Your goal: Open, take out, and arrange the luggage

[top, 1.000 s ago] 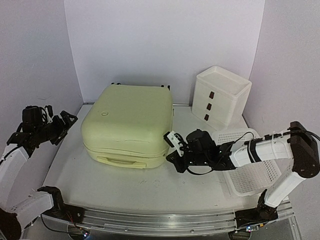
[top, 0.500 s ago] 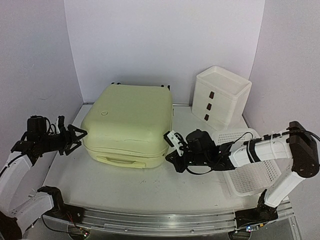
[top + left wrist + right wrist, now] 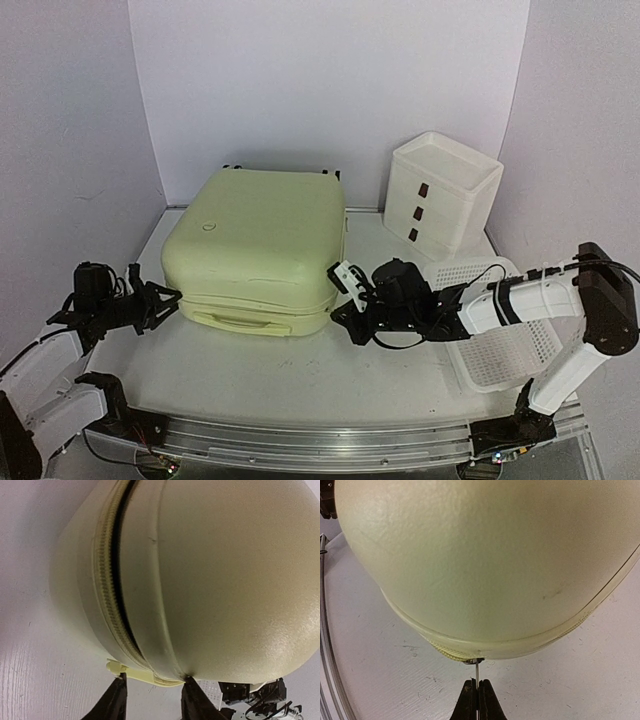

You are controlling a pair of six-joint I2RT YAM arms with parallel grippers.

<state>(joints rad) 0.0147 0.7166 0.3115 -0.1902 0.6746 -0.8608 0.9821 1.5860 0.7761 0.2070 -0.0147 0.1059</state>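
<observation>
luggage (image 3: 258, 240) lies flat, lid down, on the table (image 3: 250, 375), left of middle. my left gripper (image 3: 155, 702) has jaws apart, tips at the near left corner astride the zip seam. my right gripper (image 3: 477, 692) pinches the thin zipper pull (image 3: 477, 670) at the near right corner.

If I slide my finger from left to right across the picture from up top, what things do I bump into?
left gripper → luggage → right gripper → white three-drawer box. The white mesh basket overlaps the box sideways, so it is left out.
</observation>
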